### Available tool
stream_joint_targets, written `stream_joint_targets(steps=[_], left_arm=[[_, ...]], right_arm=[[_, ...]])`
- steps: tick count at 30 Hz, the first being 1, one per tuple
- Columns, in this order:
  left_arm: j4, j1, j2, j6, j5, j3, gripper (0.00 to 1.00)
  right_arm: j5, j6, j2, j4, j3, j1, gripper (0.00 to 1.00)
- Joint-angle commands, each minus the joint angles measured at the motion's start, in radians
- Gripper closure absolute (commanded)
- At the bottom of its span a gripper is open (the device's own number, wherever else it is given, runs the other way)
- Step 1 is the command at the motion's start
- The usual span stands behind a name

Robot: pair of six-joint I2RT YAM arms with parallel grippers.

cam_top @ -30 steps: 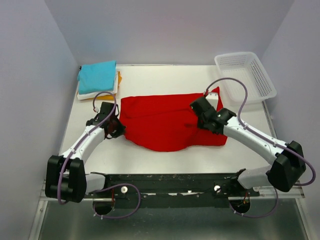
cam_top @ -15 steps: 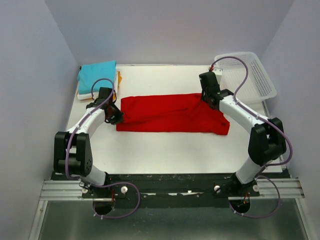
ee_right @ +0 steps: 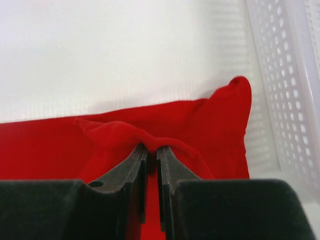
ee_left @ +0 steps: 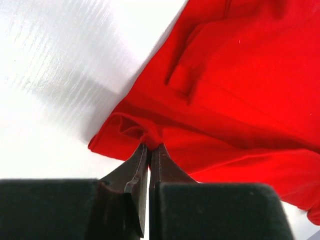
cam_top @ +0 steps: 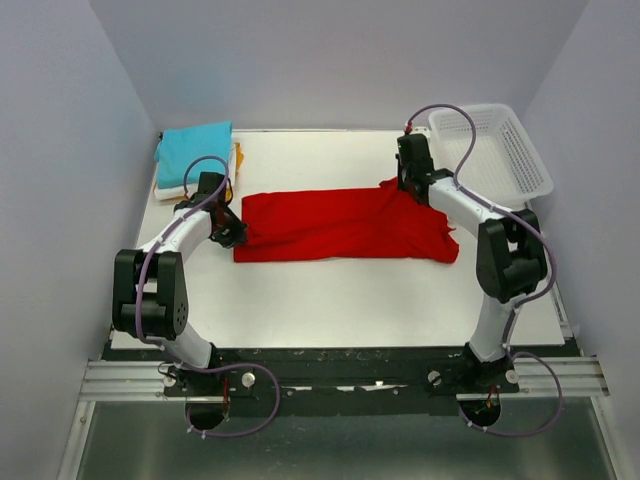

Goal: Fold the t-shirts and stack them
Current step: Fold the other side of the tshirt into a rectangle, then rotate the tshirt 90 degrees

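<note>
The red t-shirt lies across the middle of the table as a long, narrow, folded strip. My left gripper is at its left end, and in the left wrist view the left gripper is shut on a pinch of the red t-shirt. My right gripper is at the strip's far right corner. There the right gripper holds a raised ridge of red t-shirt, its jaws a narrow slit apart. A folded stack sits at the back left: turquoise shirt on top, then white and orange-yellow.
A white lattice basket stands at the back right corner, right beside my right wrist, and the basket's wall fills the right edge of the right wrist view. The white table is bare in front of the shirt. Grey walls enclose three sides.
Both arms have stretched toward the back, carrying the shirt's edge over so the wide red spread became a narrow strip. The right gripper then moved slightly further back and left.
</note>
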State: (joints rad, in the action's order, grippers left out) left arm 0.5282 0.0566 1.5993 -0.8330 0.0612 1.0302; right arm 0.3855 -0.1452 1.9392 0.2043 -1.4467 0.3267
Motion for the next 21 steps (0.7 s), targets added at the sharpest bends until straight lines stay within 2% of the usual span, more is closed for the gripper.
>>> stream_joint_targets(steps=[1, 3, 4, 6, 8, 9, 11, 13, 15, 18, 20, 21], left_arm=[[0.039, -0.014, -0.001, 0.013, -0.002, 0.017, 0.72], [0.049, -0.014, -0.016, 0.018, 0.0, 0.026, 0.58], [0.063, -0.014, -0.03, 0.02, -0.005, 0.036, 0.42], [0.084, -0.014, -0.064, 0.025, -0.02, 0.055, 0.02], [0.104, -0.013, -0.097, 0.03, -0.018, 0.075, 0.02], [0.111, -0.012, -0.109, 0.032, -0.014, 0.089, 0.02], [0.116, -0.005, -0.122, 0.039, 0.007, 0.11, 0.02], [0.106, 0.011, -0.117, 0.037, 0.025, 0.132, 0.02], [0.077, 0.036, -0.094, 0.043, 0.068, 0.155, 0.01], [0.041, 0.078, -0.014, 0.059, 0.144, 0.213, 0.01], [0.017, 0.097, 0.072, 0.075, 0.209, 0.272, 0.01], [0.025, 0.106, 0.123, 0.078, 0.217, 0.309, 0.01]], right_arm=[[0.011, 0.034, 0.126, 0.062, -0.144, -0.033, 0.63], [0.083, 0.017, 0.161, 0.097, -0.201, -0.035, 0.41], [0.128, -0.009, 0.165, 0.103, -0.214, -0.035, 0.36], [0.196, -0.05, 0.15, 0.106, -0.224, -0.036, 0.24], [0.223, -0.095, 0.113, 0.112, -0.215, -0.036, 0.13], [0.218, -0.116, 0.093, 0.112, -0.2, -0.036, 0.02], [0.186, -0.167, 0.041, 0.117, -0.161, -0.035, 0.0], [0.089, -0.192, -0.025, 0.121, -0.105, -0.035, 0.0], [-0.091, -0.208, -0.089, 0.094, -0.023, -0.035, 0.0], [-0.444, -0.246, -0.161, 0.005, 0.144, -0.034, 0.0], [-0.559, -0.303, -0.191, -0.035, 0.237, -0.03, 0.0], [-0.558, -0.332, -0.204, -0.045, 0.282, -0.027, 0.0]])
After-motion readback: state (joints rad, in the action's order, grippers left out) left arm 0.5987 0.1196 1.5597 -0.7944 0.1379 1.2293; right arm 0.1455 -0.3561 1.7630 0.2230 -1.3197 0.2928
